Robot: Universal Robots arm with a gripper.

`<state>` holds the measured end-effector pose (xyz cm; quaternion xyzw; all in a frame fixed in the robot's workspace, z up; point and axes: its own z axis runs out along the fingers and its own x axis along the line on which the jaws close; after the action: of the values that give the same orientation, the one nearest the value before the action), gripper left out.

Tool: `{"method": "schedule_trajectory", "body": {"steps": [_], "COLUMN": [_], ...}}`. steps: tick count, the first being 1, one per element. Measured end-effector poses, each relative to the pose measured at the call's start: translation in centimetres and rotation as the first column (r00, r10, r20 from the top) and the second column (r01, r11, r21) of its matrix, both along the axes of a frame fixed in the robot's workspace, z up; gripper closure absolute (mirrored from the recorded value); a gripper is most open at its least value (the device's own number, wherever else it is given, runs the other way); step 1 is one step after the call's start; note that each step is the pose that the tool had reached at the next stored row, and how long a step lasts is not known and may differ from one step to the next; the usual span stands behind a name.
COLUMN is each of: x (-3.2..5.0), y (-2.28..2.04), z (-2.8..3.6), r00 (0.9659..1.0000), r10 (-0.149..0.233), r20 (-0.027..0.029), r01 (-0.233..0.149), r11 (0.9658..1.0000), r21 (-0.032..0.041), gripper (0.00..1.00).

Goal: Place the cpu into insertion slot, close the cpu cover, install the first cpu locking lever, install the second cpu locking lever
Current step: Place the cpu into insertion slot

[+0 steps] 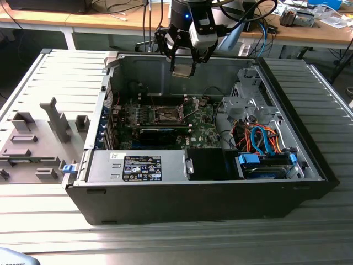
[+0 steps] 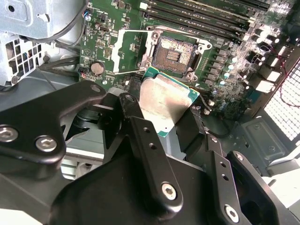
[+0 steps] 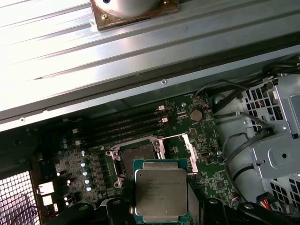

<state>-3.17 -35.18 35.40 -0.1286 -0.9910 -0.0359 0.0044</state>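
Observation:
My gripper (image 1: 183,65) hangs above the open computer case, shut on the cpu (image 1: 182,70). In both wrist views the cpu (image 2: 166,101) (image 3: 161,190) is a silver-faced square chip on a green edge, clamped between the black fingers (image 2: 143,136). The insertion slot (image 1: 167,114) lies below on the motherboard, dark in the middle and uncovered (image 2: 174,52) (image 3: 137,156). The cpu cover (image 2: 127,50) (image 3: 191,151) is swung open beside the slot. The chip is well above the slot, not touching it.
A black expansion card (image 1: 157,133) lies just in front of the slot. Memory slots (image 3: 126,124) run along its far side. A metal drive cage (image 1: 248,94) and coloured cables (image 1: 259,138) fill the exterior view's right. A grey fixture (image 1: 38,138) sits outside the case.

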Motion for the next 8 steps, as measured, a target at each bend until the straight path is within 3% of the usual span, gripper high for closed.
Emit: {"method": "schedule_trajectory", "body": {"steps": [8], "x": [0.00], "y": [0.00], "z": [0.00], "r00": [1.0000], "r10": [-0.006], "r20": [0.0000], "r01": [0.006], "r11": [1.0000], "r21": [0.0000], "gripper": [0.45]}}
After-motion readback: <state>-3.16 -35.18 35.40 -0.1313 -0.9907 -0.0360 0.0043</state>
